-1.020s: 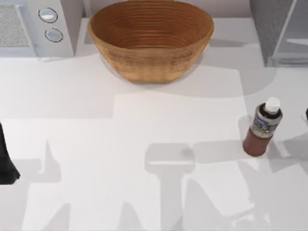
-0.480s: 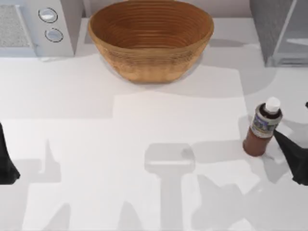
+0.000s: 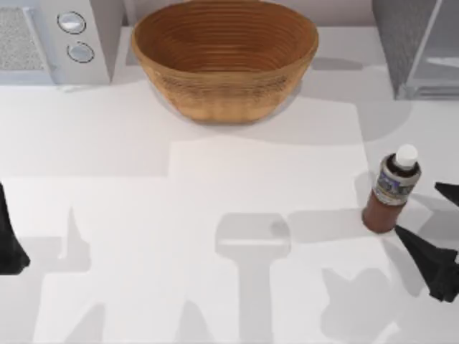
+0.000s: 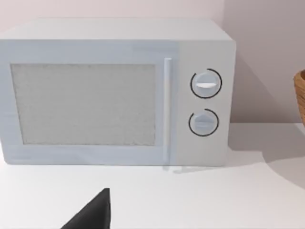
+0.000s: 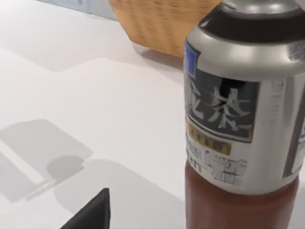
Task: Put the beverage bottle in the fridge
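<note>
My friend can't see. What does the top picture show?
A small bottle stands at the table's right, with the right gripper open beside it. Behind are a basket, a microwave and the fridge.

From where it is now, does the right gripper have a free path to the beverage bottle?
Probably yes. The right gripper sits open just beside the upright beverage bottle at the table's right side, one finger on either side of the approach line, with bare table between them. The basket stands well off.
</note>
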Robot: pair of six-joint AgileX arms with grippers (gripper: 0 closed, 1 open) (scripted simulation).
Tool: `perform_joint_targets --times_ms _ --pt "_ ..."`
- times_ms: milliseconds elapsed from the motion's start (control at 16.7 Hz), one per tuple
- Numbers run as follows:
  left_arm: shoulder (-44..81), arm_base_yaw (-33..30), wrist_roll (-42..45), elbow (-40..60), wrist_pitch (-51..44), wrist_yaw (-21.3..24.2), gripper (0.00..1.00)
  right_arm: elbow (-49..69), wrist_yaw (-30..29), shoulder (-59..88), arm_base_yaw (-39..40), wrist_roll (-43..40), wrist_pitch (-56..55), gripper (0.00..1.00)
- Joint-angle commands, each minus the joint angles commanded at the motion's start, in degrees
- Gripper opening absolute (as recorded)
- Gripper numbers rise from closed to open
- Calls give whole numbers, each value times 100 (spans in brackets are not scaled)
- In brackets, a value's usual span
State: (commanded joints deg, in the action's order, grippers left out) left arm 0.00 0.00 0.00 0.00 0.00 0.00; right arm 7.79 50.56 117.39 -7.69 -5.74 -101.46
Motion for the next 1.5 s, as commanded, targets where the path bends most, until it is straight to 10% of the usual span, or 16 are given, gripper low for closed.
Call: perform_joint_targets --times_ms 1500 --pt "0 0 0 0 0 0 100 963 -1172 283 1177 216 542 100"
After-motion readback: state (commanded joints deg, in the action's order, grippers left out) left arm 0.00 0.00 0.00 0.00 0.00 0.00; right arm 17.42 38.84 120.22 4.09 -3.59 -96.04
